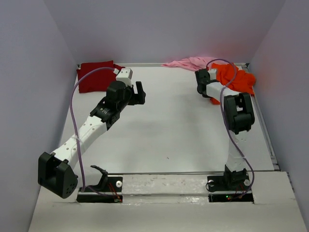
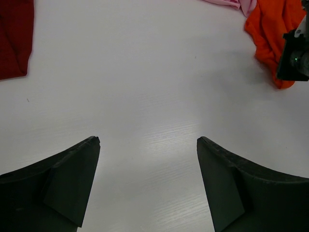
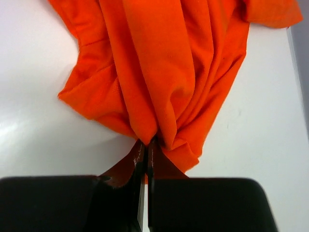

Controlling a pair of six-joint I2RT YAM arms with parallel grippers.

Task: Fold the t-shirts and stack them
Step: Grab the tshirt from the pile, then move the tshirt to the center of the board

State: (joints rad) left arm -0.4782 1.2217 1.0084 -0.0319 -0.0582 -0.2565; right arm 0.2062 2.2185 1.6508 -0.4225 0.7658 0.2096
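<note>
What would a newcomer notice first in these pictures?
The bright orange t-shirt, crumpled in the far right corner, its edge pinched in the shut right end effector. Then the dark red t-shirt in the far left corner, and the left end effector hanging open.

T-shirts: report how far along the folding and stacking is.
Done: the dark red t-shirt looks folded, flat at the far left corner. In hand: the right gripper is shut on a bunched edge of the orange t-shirt. Left: the orange one and the pink t-shirt lie crumpled at the far right, nothing is stacked, and the left gripper is open and empty.
</note>
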